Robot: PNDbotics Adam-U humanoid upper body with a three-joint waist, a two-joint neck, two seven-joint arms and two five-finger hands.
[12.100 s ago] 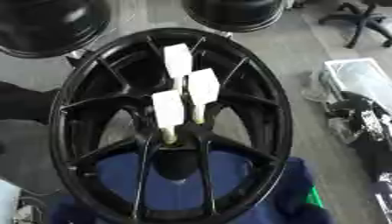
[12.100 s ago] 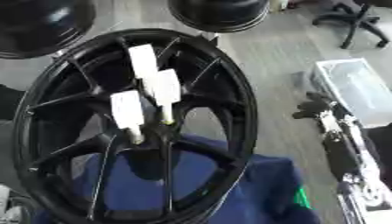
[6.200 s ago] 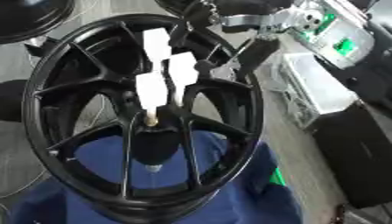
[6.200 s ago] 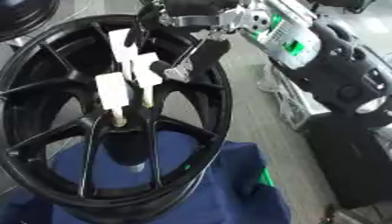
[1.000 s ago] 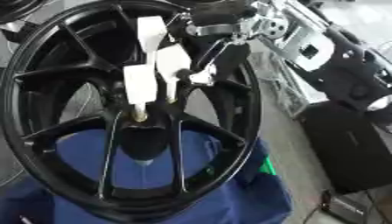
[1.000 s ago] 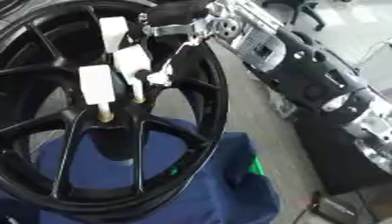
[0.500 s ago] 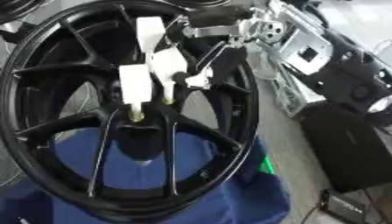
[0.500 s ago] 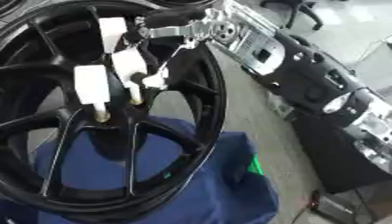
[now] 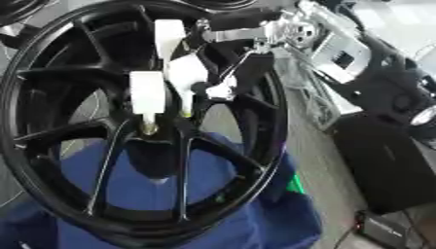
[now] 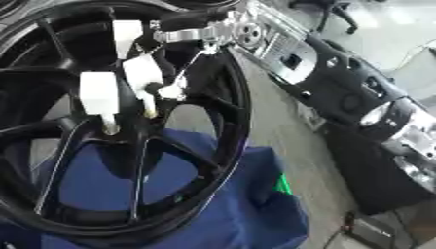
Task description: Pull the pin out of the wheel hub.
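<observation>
Left eye view: one black spoked wheel hub (image 9: 51, 146) filling most of the frame, tilted and resting on one blue cloth (image 9: 281, 219). Three white pins standing at the hub's centre: a tall pin (image 9: 168, 36) farthest up, a middle pin (image 9: 188, 75) just below it, and a near pin (image 9: 146, 95) lowest, its thin stem dropping into the hub's middle. One right hand (image 9: 223, 90) reaching in from the upper right on a black and silver arm (image 9: 357, 63), its fingers curled close against the middle pin; cannot tell for sure whether pinching it or only touching. Above the wheel, parts of two more dark rims (image 9: 230, 4) at the top edge. A small green patch (image 9: 296, 185) showing just beside the cloth, right of the wheel's rim. No left hand seen. Right eye view: same single wheel hub, same three white pins in the same order, tall one uppermost, near one lowest. Right hand's fingertips (image 10: 170, 91) again right at the middle pin, touching its lower right side. One office chair (image 10: 336, 14) well apart at the top edge.
</observation>
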